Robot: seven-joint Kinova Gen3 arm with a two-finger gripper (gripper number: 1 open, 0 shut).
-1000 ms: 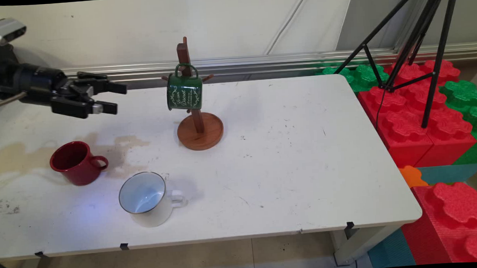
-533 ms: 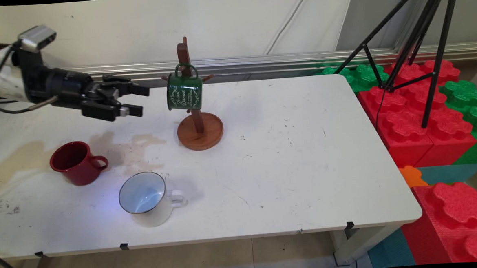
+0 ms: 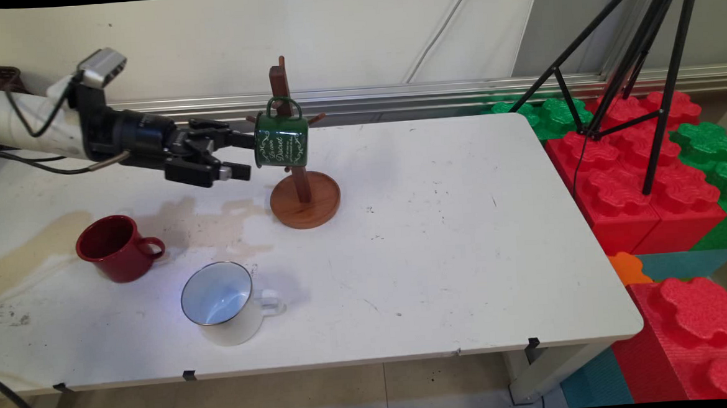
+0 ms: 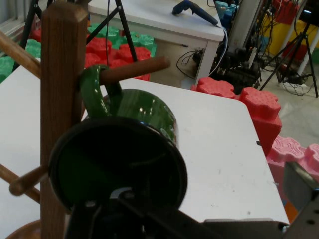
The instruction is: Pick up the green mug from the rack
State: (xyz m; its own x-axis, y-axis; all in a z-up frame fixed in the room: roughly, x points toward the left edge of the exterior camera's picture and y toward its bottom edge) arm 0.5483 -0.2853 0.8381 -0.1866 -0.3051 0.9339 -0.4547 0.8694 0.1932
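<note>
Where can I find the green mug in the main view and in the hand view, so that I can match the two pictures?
Main view: the green mug hangs by its handle on a peg of the wooden mug stand, upper centre, just right of the gripper.
Hand view: the green mug fills the lower left, its open mouth facing the camera.
Shared landmark: the stand's upright post.

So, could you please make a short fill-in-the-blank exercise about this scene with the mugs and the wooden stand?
1. The green mug hangs by its handle from a peg of the ____ stand.
2. The gripper is open and nearest to the ____ mug.
3. The red mug and the white mug both stand on the ____.
4. The mug nearest the table's front edge is the ____ one.

Missing words: wooden; green; table; white
</note>
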